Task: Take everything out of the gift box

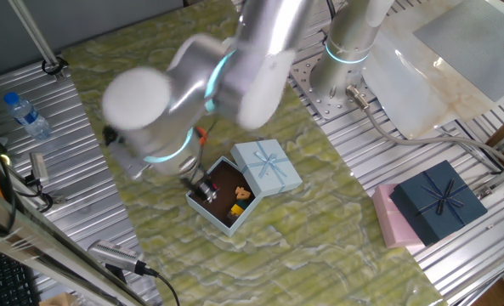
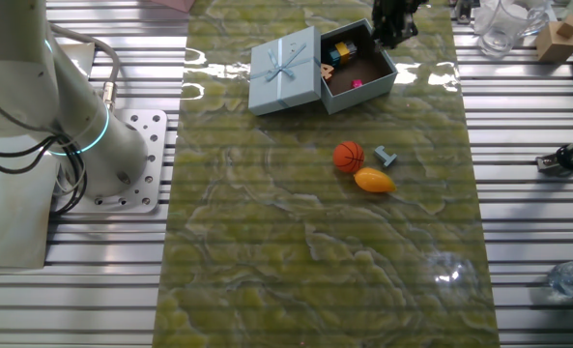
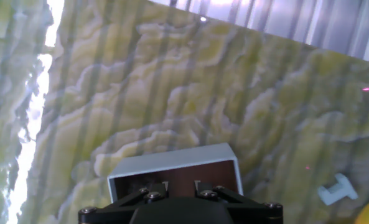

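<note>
Box (image 2: 358,70) sits open, lid (image 2: 284,70) leaning on its side, toys (image 2: 339,53) inside; ball (image 2: 349,157) and mango (image 2: 374,180) lie mid-worktop. Gripper (image 2: 394,27) hovers over the box; its grip cannot be told.

Green marbled mat (image 2: 315,242) bearing gift box (image 2: 358,72), basketball (image 2: 349,157), mango (image 2: 374,180), grey piece (image 2: 386,156)

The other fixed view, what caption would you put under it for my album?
Gripper hovers over the open gift box while a basketball, mango and small grey piece already lie out on the mat.
</note>
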